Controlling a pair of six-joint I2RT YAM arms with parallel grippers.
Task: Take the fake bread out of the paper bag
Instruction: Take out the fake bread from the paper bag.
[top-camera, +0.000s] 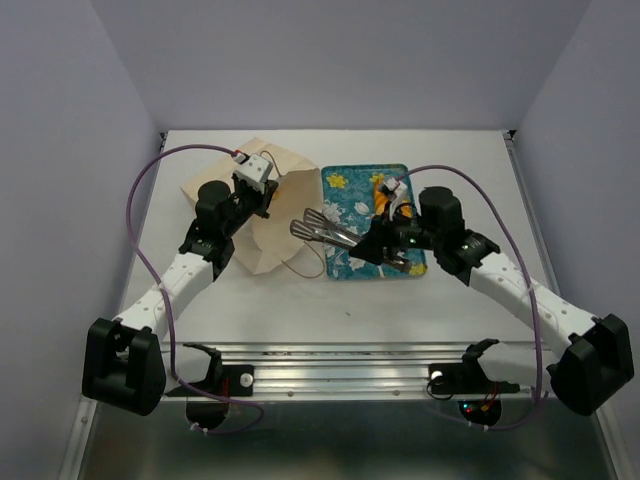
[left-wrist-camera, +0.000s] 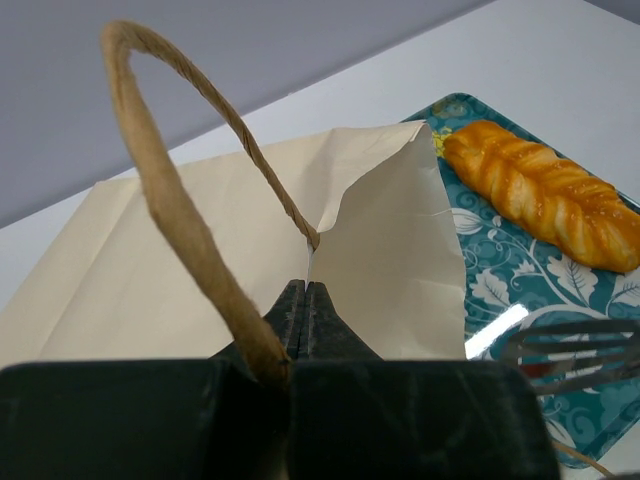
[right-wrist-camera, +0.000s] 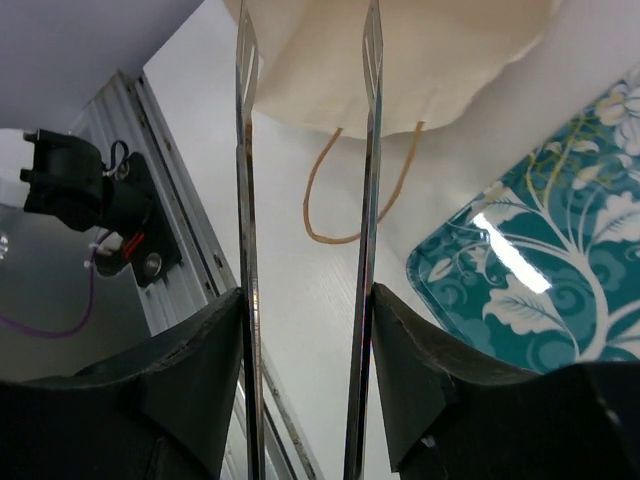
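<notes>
The paper bag (top-camera: 262, 232) lies on its side left of centre, its mouth toward the teal floral tray (top-camera: 345, 265). My left gripper (top-camera: 262, 200) is shut on the bag's upper rim beside a handle and holds the mouth up; in the left wrist view the fingertips (left-wrist-camera: 305, 292) pinch the paper (left-wrist-camera: 390, 260) under the handle loop (left-wrist-camera: 170, 190). The braided loaf (left-wrist-camera: 545, 195) lies on the tray (left-wrist-camera: 500, 285). The croissant-like piece is hidden. My right gripper (top-camera: 375, 245) holds metal tongs (top-camera: 322, 229), whose tips point at the bag mouth (right-wrist-camera: 400, 60).
The bag's lower handle (right-wrist-camera: 330, 235) lies on the white table between the bag and the tray corner (right-wrist-camera: 540, 300). An aluminium rail (top-camera: 340, 365) with black clamps (right-wrist-camera: 90, 190) runs along the near edge. Grey walls enclose the table.
</notes>
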